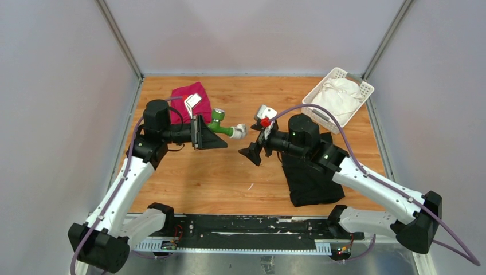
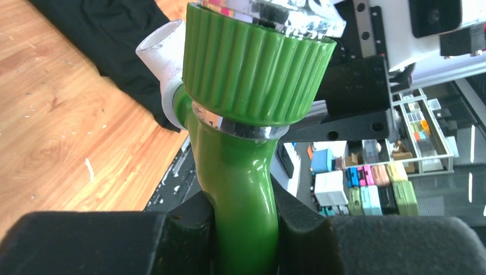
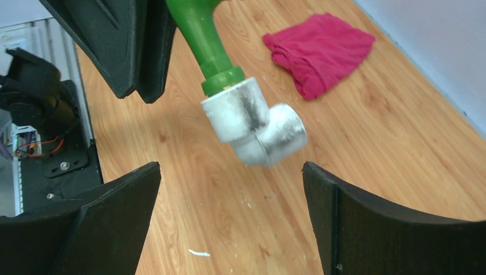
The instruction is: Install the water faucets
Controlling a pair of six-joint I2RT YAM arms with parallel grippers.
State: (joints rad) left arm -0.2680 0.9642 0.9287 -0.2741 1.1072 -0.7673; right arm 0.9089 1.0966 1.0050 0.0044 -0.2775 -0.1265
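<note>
1. Lying at about 11 o'clock on the wooden surface (image 1: 229, 183) in the top view is a crumpled red cloth (image 1: 186, 98).
2. Just at the cloth's 4 o'clock, the left gripper (image 1: 215, 134) points toward 3 o'clock. Its black fingers (image 2: 114, 243) are clamped on the spout of the green tap (image 1: 219, 127).
3. In the left wrist view the tap's curved spout rises from between the fingers to 12 o'clock. It ends in a ribbed round knob (image 2: 258, 63) with a shiny metal ring beneath it.
4. A white elbow fitting (image 1: 239, 131) sits on the tap's threaded end, at the tap's 3 o'clock in the top view. In the right wrist view the fitting (image 3: 255, 126) looks grey-smudged and hangs above the surface with its shadow on the wood below.
5. The right gripper (image 1: 258, 146) faces the left one from the fitting's 4 o'clock. Its fingers (image 3: 97, 223) are spread wide apart and hold nothing. In its own camera the fitting lies just beyond the gap between the fingertips, touching neither finger.
6. A black cloth (image 1: 309, 172) lies spread on the surface under the right arm, at about 4 o'clock.
7. A white slotted basket (image 1: 335, 73) stands at about 1 o'clock near the far right corner, with a white cloth (image 1: 339, 94) bundled inside it.
</note>
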